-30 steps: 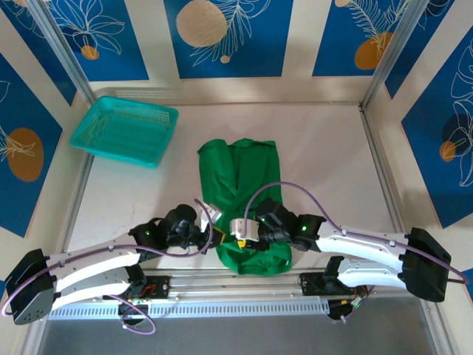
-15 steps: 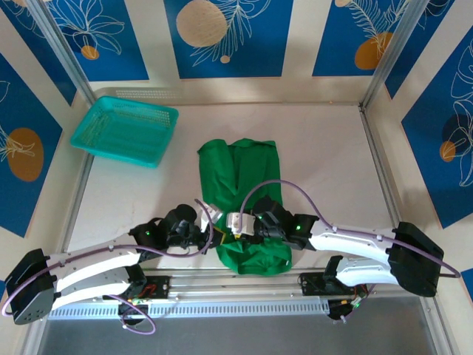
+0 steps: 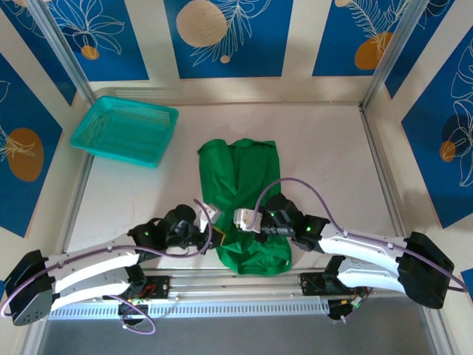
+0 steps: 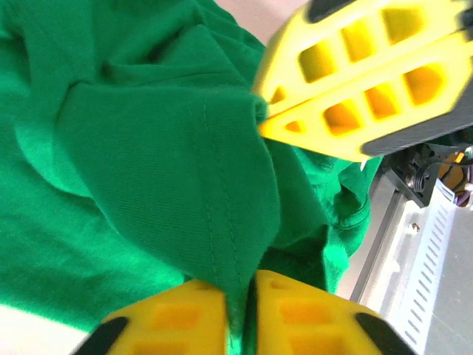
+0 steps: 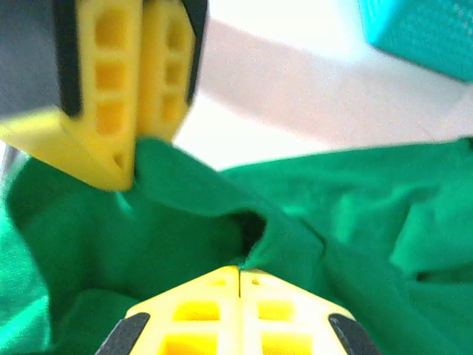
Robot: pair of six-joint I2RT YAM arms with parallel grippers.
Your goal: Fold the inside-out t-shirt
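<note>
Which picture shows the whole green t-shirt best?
The top view: nearly the whole t-shirt lies on the table. The wrist views give close-ups of its folds, pinched in the left claw and right claw.

The left arm [image 3: 96, 266] and right arm [image 3: 369, 248] are wearing white shells with black joints; purple cables [image 3: 295, 182] are looping off both; green lights [image 3: 147, 234] are glowing on black housings; gripper fingers [image 5: 199, 325] are showing yellow latticed plastic.

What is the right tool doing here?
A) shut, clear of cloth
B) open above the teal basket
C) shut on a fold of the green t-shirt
C: the right wrist view shows the right tool closed, a fold of the green t-shirt pinched at its tips.
</note>
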